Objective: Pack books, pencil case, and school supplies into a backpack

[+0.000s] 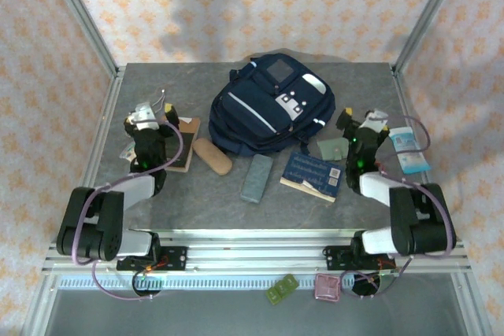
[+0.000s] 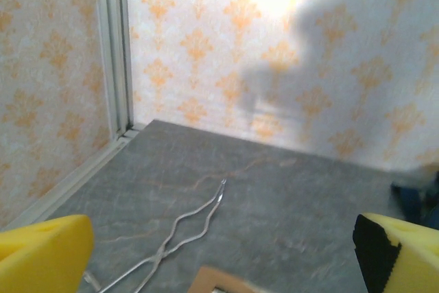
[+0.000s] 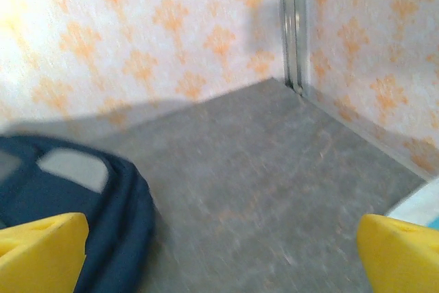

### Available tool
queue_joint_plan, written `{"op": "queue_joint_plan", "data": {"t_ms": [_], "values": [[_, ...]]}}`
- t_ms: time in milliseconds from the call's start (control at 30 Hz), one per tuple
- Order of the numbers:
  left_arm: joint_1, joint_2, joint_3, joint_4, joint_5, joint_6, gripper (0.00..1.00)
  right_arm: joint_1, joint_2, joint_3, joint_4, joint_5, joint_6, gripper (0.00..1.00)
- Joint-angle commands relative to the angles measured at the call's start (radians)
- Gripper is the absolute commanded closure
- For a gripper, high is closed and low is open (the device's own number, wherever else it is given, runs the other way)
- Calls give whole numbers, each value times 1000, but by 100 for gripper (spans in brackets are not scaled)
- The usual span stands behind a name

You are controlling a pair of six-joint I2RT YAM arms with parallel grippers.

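Backpack (image 1: 268,109) lying flat at the far middle of the table (image 1: 197,202), between the two arms and apart from both. Left gripper (image 1: 148,112) stands to its left, fingers spread wide and holding nothing. In the left wrist view its yellow pads (image 2: 42,255) frame bare table and a thin bent wire (image 2: 184,232). The brown book (image 1: 181,147) lies partly under the left arm, with the tan case (image 1: 213,156) just beside it on the right. Right gripper (image 1: 361,119) stands to the right of the backpack, likewise spread and empty. In the right wrist view the backpack's dark side fills the lower left, close to the left pad (image 3: 41,252). Grey-blue case (image 1: 256,177) and dark blue book (image 1: 313,175) lie in front of the backpack, nearer the arm bases. The grey-green square (image 1: 331,149) lies between that book and the right gripper. A pale blue packet (image 1: 409,149) lies to the right of the right arm.
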Motion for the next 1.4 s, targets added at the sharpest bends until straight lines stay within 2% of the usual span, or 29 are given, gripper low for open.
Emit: {"op": "queue_joint_plan", "data": {"t_ms": [0, 33, 67, 100, 133, 167, 200, 267, 367, 433, 533, 667, 767, 833, 933, 1000, 1067, 1100, 1300, 1367], "values": [[9, -45, 70, -231, 121, -275, 1, -7, -98, 94, -306, 61, 281, 0], [15, -48, 89, -269, 182, -385, 1, -30, -111, 133, -419, 32, 403, 0], [21, -42, 97, -265, 257, -459, 1, -55, -110, 160, -458, -39, 452, 1], [31, -22, 102, -226, 369, -517, 1, -81, -99, 182, -475, -129, 479, 12], [33, 0, 107, -185, 473, -546, 5, -90, -82, 202, -481, -199, 490, 19], [28, 31, 121, -161, 549, -588, 17, -92, -54, 225, -478, -287, 480, 28], [17, 62, 138, -151, 610, -632, 25, -92, -17, 255, -482, -387, 471, 35], [-29, 115, 167, -167, 645, -681, 33, -92, 78, 339, -549, -532, 473, 38], [-143, 149, 192, -236, 607, -675, 33, -87, 215, 433, -620, -670, 485, 38], [-218, 167, 197, -266, 567, -669, 33, -86, 276, 458, -615, -711, 494, 38], [-317, 202, 220, -321, 523, -650, 43, -83, 372, 518, -653, -734, 500, 40], [-418, 258, 251, -366, 480, -638, 44, -72, 484, 580, -693, -755, 507, 40], [-461, 306, 290, -409, 458, -628, 45, -62, 542, 609, -702, -769, 509, 39], [-472, 333, 316, -427, 457, -618, 47, -54, 573, 629, -703, -771, 508, 44], [-474, 367, 351, -450, 442, -612, 54, -49, 613, 661, -714, -783, 507, 61], [-474, 396, 382, -477, 435, -599, 62, -50, 625, 676, -722, -797, 511, 81], [-473, 431, 415, -510, 423, -585, 68, -52, 607, 677, -723, -805, 522, 94], [-474, 448, 430, -523, 419, -577, 70, -54, 592, 673, -721, -810, 532, 98], [-471, 553, 570, -649, 341, -529, 82, -66, 429, 660, -730, -857, 629, 100], [-464, 599, 621, -673, 324, -512, 83, -65, 369, 638, -731, -876, 670, 100]]}}
